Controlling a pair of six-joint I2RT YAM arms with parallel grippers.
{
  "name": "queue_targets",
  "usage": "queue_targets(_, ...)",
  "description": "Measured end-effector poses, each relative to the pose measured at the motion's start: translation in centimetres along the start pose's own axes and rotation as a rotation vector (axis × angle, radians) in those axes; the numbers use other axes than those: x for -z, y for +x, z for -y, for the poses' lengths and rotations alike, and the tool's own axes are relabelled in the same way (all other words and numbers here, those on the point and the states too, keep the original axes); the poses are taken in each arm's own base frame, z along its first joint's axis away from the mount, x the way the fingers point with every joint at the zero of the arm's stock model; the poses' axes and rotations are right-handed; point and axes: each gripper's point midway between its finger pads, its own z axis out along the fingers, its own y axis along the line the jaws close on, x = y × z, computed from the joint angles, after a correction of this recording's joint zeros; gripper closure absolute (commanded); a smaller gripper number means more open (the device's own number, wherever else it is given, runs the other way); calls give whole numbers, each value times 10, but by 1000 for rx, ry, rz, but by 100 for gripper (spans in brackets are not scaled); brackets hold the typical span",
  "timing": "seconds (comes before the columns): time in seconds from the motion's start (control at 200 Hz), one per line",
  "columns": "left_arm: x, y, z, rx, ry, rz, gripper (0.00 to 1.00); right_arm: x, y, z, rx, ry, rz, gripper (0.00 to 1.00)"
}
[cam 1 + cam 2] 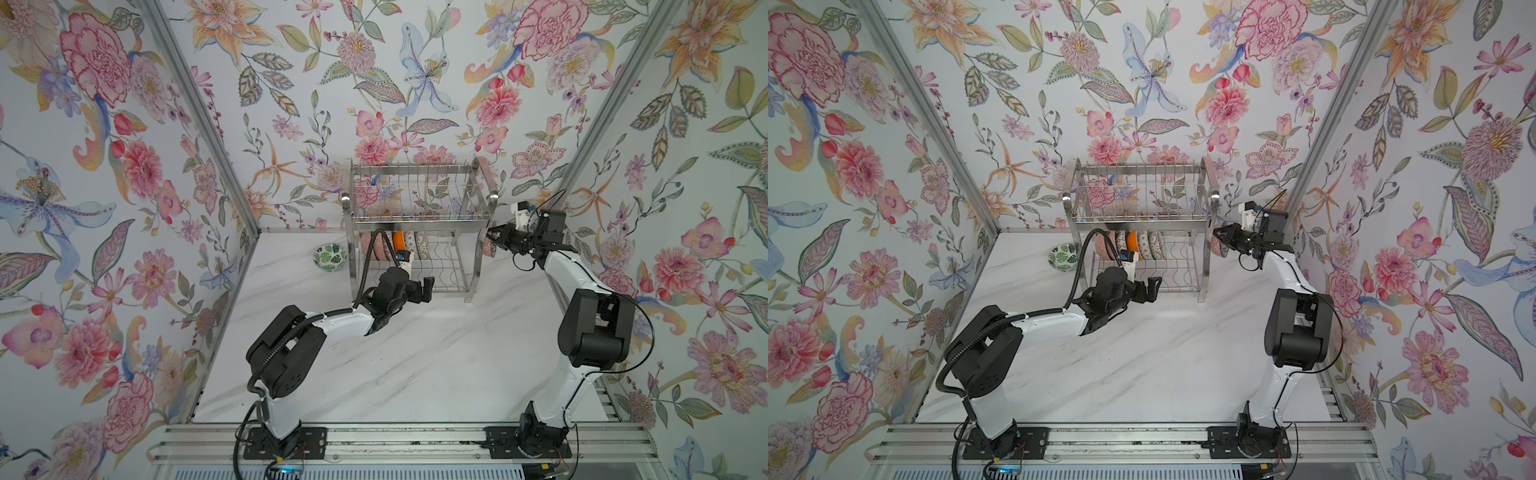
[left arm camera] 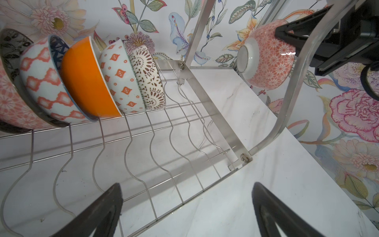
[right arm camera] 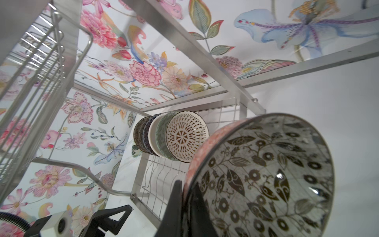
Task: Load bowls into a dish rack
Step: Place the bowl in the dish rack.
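Right wrist view: my right hand (image 3: 184,203) pinches the bowl (image 3: 266,174) by its rim, rack (image 3: 137,180) just ahead; glazed, brittle, likely slippery. Left hand (image 2: 187,205) gapes empty.

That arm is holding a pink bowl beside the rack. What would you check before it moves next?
1. Grip: right fingers pinch the pink bowl by its rim: ok.
2. Free slots: dish rack lower tier has them beside the brown-patterned bowl: ok.
3. Straight way in: curved side leg stands between bowl and slots: not ok.
4. Left fingers open, empty, before the rack: ok.
5. All loaded: green leaf bowl sits on the table: not ok.
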Motion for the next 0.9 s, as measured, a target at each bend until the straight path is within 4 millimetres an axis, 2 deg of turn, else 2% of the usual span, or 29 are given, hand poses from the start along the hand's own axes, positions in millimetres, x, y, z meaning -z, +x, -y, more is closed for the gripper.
queue_targets(0.15, -2, -5, 0, -15, -8, 14, 1, -19, 0, -5, 10, -84, -17, 100)
queue_targets(0.3, -2, -7, -2, -33, -20, 21, 1, -37, 10, -10, 1, -147, -46, 100)
queue_targets(0.575, -5, -4, -3, -58, -28, 13, 1, -49, 14, -14, 14, -215, -49, 100)
queue_targets(0.706, -6, -2, -4, -63, -31, 4, 1, -59, 23, -20, 6, -254, -72, 100)
queue_targets(0.901, -6, 0, -7, -68, -46, -3, 1, -63, 27, -20, -12, -278, -83, 100)
